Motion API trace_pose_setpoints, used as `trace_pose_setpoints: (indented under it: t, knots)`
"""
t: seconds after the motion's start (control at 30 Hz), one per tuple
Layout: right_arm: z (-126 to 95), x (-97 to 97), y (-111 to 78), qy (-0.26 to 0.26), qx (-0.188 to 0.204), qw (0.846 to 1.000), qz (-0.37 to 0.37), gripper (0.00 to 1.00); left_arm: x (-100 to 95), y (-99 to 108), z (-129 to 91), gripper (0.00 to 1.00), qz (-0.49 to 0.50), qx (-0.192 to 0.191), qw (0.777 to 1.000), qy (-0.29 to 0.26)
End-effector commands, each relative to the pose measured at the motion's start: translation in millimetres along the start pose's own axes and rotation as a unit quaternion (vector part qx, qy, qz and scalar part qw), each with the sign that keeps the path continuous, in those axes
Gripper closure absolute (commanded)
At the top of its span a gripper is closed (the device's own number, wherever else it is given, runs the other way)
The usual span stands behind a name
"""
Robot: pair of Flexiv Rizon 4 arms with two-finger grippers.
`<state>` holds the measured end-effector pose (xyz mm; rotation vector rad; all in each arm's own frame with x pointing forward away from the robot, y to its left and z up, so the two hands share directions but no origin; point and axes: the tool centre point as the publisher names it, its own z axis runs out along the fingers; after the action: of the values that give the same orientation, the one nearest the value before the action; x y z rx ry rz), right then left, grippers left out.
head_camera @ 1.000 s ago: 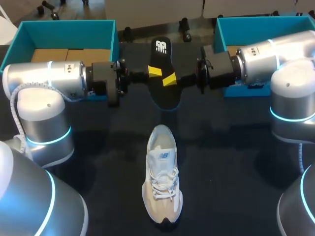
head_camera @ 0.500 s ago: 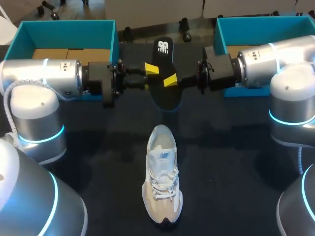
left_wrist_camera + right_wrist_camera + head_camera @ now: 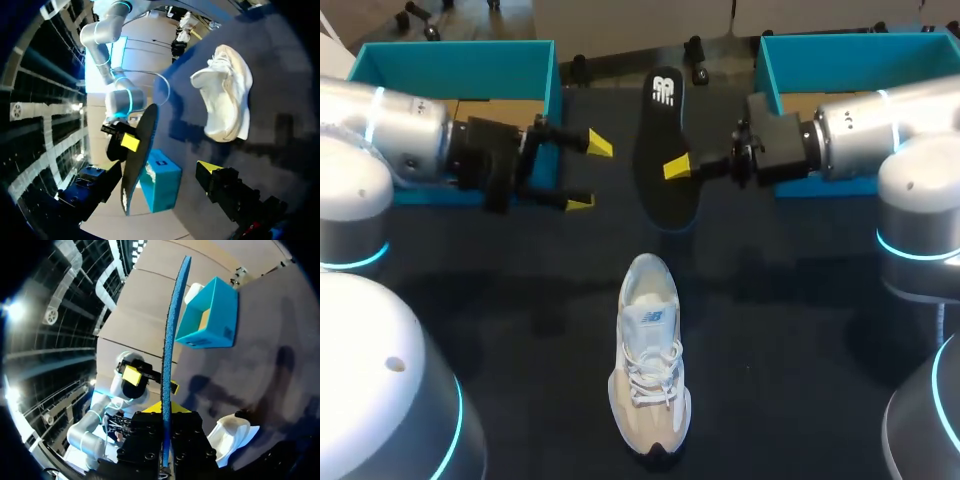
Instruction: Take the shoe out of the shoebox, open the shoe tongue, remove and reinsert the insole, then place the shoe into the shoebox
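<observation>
A black insole (image 3: 663,140) with a blue underside hangs above the far middle of the table. My right gripper (image 3: 673,168) is shut on its right edge. In the right wrist view the insole (image 3: 172,335) runs edge-on straight out from between that gripper's (image 3: 164,410) fingers. My left gripper (image 3: 588,173) stands open to the left of the insole, clear of it, with nothing between its fingers. One of its fingertips (image 3: 209,166) shows in the left wrist view, beside the insole (image 3: 137,155). The white and beige shoe (image 3: 648,365) lies on the table nearer the front, its toe pointing to the front edge.
A teal shoebox (image 3: 455,62) stands at the far left behind my left arm. A second teal box (image 3: 840,50) stands at the far right behind my right arm. Dark table surface lies between the shoe and the arms.
My left gripper has opened, let go of the insole and drawn back to the left. My right gripper keeps hold of the insole, which has shifted slightly right and away.
</observation>
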<state>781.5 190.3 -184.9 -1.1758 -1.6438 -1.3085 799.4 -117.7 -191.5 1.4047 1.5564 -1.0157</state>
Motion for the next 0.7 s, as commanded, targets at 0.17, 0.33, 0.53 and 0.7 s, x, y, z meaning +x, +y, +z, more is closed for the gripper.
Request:
trace_pose_setpoints:
  t: [0.17,0.33,0.53,0.7]
  knots:
    - [-1.1,-0.8,3.3,-0.003,0.004,1.000,-0.001,1.00,-4.7,-9.3,-14.0,0.00,0.014,-0.011,0.999,0.045]
    - [-1.1,-0.8,3.3,-0.003,0.004,1.000,-0.001,1.00,-4.7,-9.3,-14.0,0.00,0.014,-0.011,0.999,0.045]
    - [-2.4,-1.8,3.0,-0.003,0.005,1.000,-0.002,1.00,1.7,-14.6,-13.1,0.00,-0.035,-0.046,0.994,0.091]
    - [-8.9,-11.5,-3.2,0.006,-0.010,1.000,-0.025,1.00,20.2,-18.8,-12.4,0.00,-0.135,-0.079,0.972,0.176]
